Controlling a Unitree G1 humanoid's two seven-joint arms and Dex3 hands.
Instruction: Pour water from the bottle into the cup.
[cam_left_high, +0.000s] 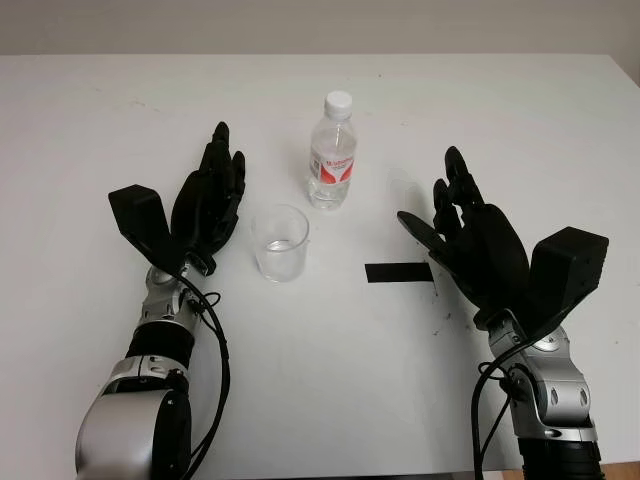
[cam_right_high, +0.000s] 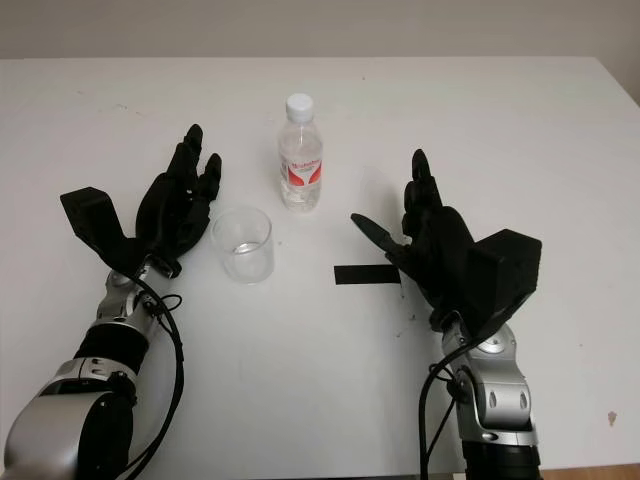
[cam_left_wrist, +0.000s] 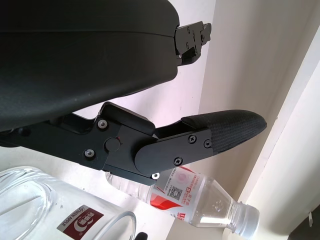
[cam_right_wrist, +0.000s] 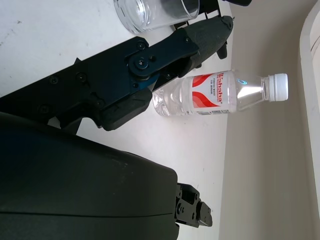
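A clear plastic water bottle (cam_left_high: 331, 153) with a white cap and red label stands upright at the middle of the white table (cam_left_high: 320, 380); it also shows in the wrist views (cam_left_wrist: 200, 202) (cam_right_wrist: 220, 92). Just in front of it, slightly left, stands a clear cup (cam_left_high: 279, 243) (cam_right_high: 243, 244) (cam_right_wrist: 155, 11). My left hand (cam_left_high: 205, 205) is open beside the cup's left side, holding nothing. My right hand (cam_left_high: 470, 235) is open to the right of the bottle and cup, apart from both.
A strip of black tape (cam_left_high: 398, 272) lies on the table between the cup and my right hand. The table's far edge meets a pale wall (cam_left_high: 320, 25).
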